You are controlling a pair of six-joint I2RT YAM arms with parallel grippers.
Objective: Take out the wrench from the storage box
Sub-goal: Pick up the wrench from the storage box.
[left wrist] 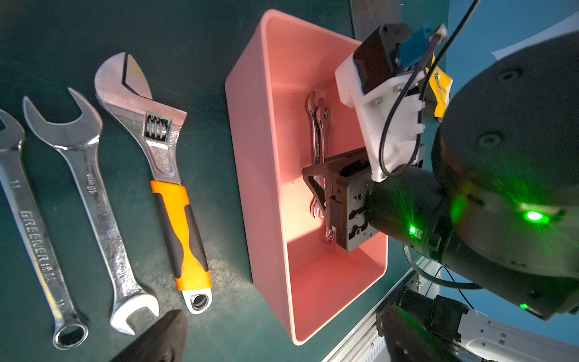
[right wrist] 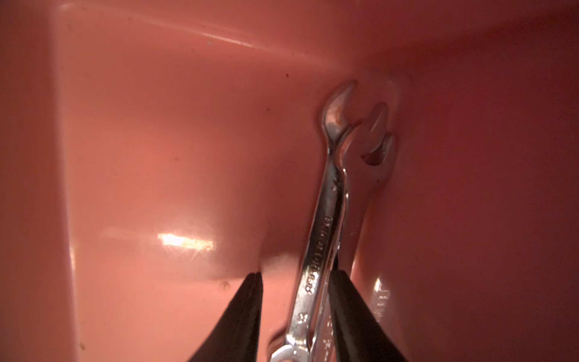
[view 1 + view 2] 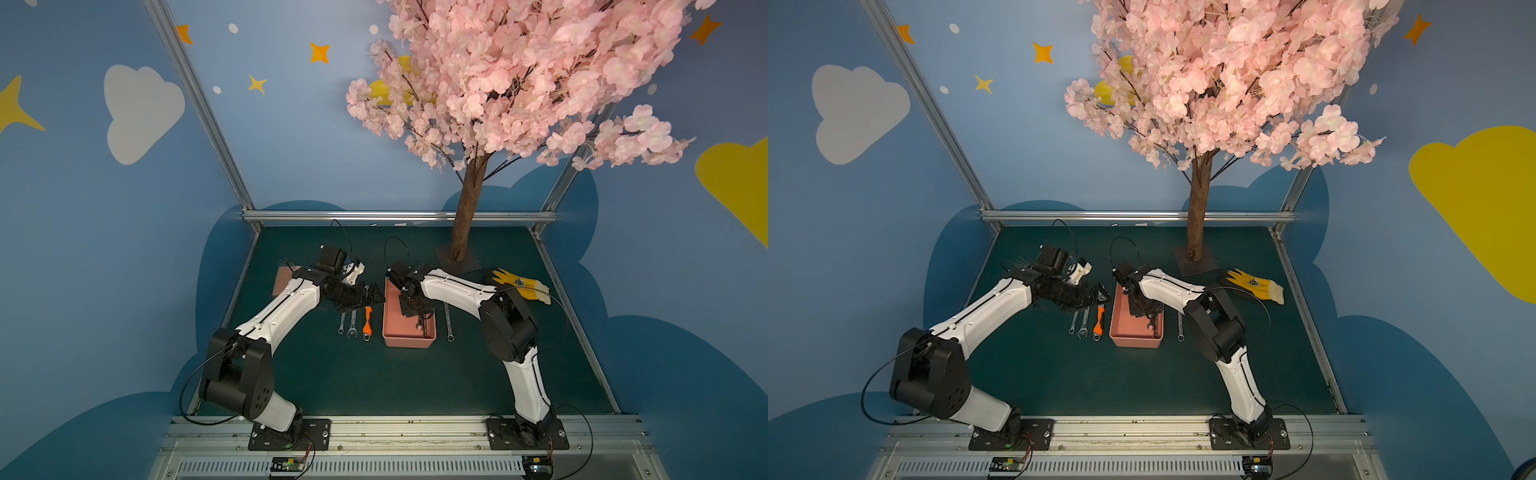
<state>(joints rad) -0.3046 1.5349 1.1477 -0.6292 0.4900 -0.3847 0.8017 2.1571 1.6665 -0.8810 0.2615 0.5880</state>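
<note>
Wrench (image 2: 326,219), a slim bar of polished steel with stamped lettering and a forked head, lies on the floor of the storage box (image 3: 409,343), close along the wall nearest the right arm. A second wrench (image 2: 376,147) of the same bright metal lies partly under it, against that wall.

The right arm rises from its base, folds at a raised elbow and slopes its white forearm down over the box, with the wrist bent so the right claw (image 2: 296,274) points down inside. Its two black wedge-shaped fingers (image 2: 244,313) are spread to either side of the wrench's shaft: one touches the shaft and the other stands clear of it, so nothing is pinched.

The box is smooth, glossy salmon-pink plastic with rounded corners and plain walls.

The left arm also bends at a high elbow and stretches its forearm nearly level toward the box. The left claw (image 3: 376,295) is spread and holds nothing, just beside the box's far corner on that arm's side.

On the dark green table (image 3: 374,382), parallel to the box on the left arm's side, lie three tools: nearest, an adjustable wrench (image 1: 175,219) with an orange and black rubber grip, then a broad open-ended spanner (image 1: 94,194), then a narrow ring spanner (image 1: 34,232).
</note>
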